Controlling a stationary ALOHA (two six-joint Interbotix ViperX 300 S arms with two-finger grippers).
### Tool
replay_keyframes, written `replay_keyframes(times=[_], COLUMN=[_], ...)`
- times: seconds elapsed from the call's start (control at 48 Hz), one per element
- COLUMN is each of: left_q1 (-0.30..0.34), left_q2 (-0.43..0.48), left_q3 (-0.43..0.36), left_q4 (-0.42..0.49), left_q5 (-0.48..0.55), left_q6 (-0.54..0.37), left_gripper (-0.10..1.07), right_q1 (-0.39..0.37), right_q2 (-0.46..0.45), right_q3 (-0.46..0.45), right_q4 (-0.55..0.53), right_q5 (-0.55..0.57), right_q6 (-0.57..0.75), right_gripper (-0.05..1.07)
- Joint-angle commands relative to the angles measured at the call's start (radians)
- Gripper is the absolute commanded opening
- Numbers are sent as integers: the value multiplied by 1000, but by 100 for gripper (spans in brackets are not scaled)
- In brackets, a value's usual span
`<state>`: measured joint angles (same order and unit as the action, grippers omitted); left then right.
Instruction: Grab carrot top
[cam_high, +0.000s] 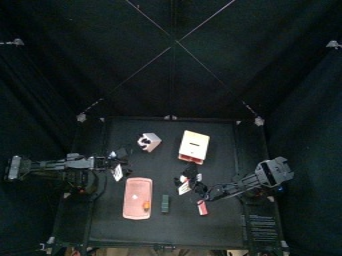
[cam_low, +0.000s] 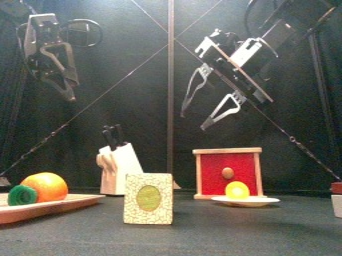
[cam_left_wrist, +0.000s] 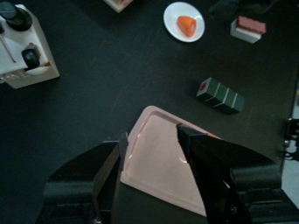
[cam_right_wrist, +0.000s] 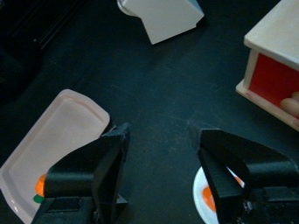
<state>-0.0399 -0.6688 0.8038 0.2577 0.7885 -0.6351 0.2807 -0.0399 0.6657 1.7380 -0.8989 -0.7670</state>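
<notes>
One carrot (cam_left_wrist: 184, 22), orange, lies on one small white plate (cam_left_wrist: 169, 10), near the one red-fronted box (cam_low: 227, 170). One pink board (cam_left_wrist: 158, 166) is well apart, one dark block (cam_left_wrist: 219, 94) between them. Two grippers, both raised: left gripper (cam_left_wrist: 158, 144) jaws wide, empty; right gripper (cam_right_wrist: 162, 140) jaws apart, empty.

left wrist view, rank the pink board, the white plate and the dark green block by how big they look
1. pink board, largest, though nearest the camera and partly hidden by the gripper
2. white plate
3. dark green block; plate and block look close in size, so that order is unsure
</notes>
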Motion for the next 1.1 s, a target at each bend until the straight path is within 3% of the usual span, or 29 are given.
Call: replay_keyframes(times=[0.0, 0.229, 0.438, 0.875, 1.083], left_q1=[-83, -305, -439, -571, -604], left_q2=[11, 43, 189, 554, 641], left_q3=[-41, -11, -12, -178, -229], left_q4=[120, 350, 408, 408, 400], left_q5=[60, 152, 192, 158, 97], left_q6=[-161, -644, -954, -1351, -1453], left_gripper=[85, 85, 85, 86, 87], right_q1=[-5, -26, -75, -72, -72], right_q2=[-58, -120, -207, -344, -345], right_q3=[9, 57, 132, 239, 250], right_q4=[-17, -80, -126, -164, -166], right_q5=[-6, -6, -5, -5, -5], right_q6=[2, -2, 0, 5, 5], right_gripper=[89, 89, 89, 89, 89])
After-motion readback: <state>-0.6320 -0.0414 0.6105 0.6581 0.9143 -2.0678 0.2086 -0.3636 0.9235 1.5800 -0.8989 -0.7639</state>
